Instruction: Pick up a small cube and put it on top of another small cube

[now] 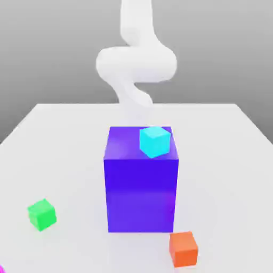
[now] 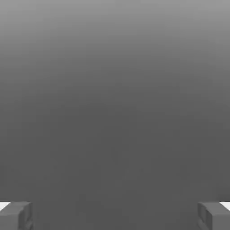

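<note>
A small cyan cube [image 1: 154, 141] rests on top of a big blue block [image 1: 141, 192] in the middle of the white table [image 1: 64, 138], near the block's front edge. A small green cube [image 1: 41, 214] lies on the table at the exterior view's left. A small orange cube [image 1: 184, 248] sits close to the block's front corner, towards the exterior view's right. The white arm [image 1: 136, 64] rises behind the block. In the hand view my gripper [image 2: 115, 216] is open, its grey fingertips [image 2: 15, 215] far apart with nothing between them, facing a plain grey background.
A sliver of something magenta [image 1: 1, 269] shows at the front corner on the exterior view's left. The tall blue block stands between the arm and the two cubes at the front of the table.
</note>
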